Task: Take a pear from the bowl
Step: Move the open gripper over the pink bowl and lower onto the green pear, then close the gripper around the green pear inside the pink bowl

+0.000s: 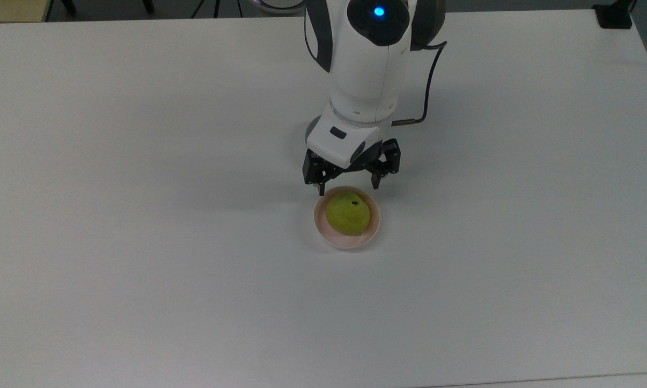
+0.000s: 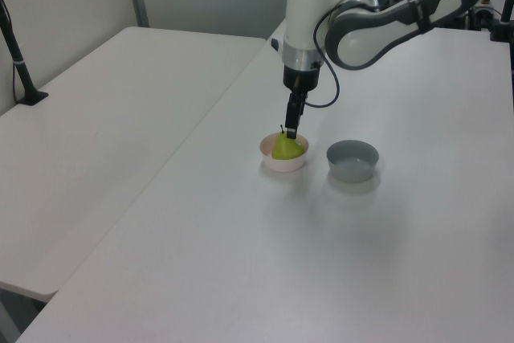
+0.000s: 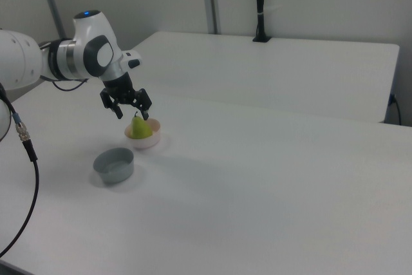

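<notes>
The yellow-green pear [image 1: 348,214] stands stem-up in the pale pink bowl [image 1: 320,227] near the middle of the white table. My gripper [image 1: 348,187] is open and hangs just above the bowl's far rim in the top view, one finger on each side of that rim. In the left view the gripper [image 2: 291,130] hovers right over the pear [image 2: 287,149] and the bowl [image 2: 283,165]. The right view shows the gripper [image 3: 133,115] spread just above the pear [image 3: 141,129] in the bowl [image 3: 145,143], touching nothing.
An empty grey bowl [image 2: 352,160] sits beside the pink one, at the left view's right; it lies at the right view's lower left [image 3: 114,165]. A second white table [image 2: 120,94] adjoins, with a black post [image 2: 16,46] clamped on it. A cable [image 1: 430,91] hangs off the arm.
</notes>
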Motion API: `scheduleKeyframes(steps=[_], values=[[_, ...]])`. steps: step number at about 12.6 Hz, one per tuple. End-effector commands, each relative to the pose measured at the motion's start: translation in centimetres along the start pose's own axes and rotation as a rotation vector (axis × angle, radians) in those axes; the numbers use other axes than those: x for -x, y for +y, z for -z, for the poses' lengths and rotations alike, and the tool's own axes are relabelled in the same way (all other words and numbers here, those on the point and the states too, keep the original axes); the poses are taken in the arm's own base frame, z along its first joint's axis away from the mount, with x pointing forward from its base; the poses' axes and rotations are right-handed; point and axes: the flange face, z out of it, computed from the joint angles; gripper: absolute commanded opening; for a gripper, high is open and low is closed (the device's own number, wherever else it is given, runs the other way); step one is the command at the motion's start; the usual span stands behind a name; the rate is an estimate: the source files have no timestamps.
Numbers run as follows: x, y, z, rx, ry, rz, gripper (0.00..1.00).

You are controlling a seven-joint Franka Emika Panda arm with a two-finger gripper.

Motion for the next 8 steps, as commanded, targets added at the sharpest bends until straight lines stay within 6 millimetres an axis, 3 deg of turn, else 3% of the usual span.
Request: scheduleKeyframes(steps=[1,4,8], values=[[-0.5,-0.5,-1.8,0.018,0.043,0.005,1.00],[-0.4,-1.1,-2.6,0.028,0.038,0.023,1.00],[-0.3,-1.4,-4.2,0.044,0.025,0.042,0.89]])
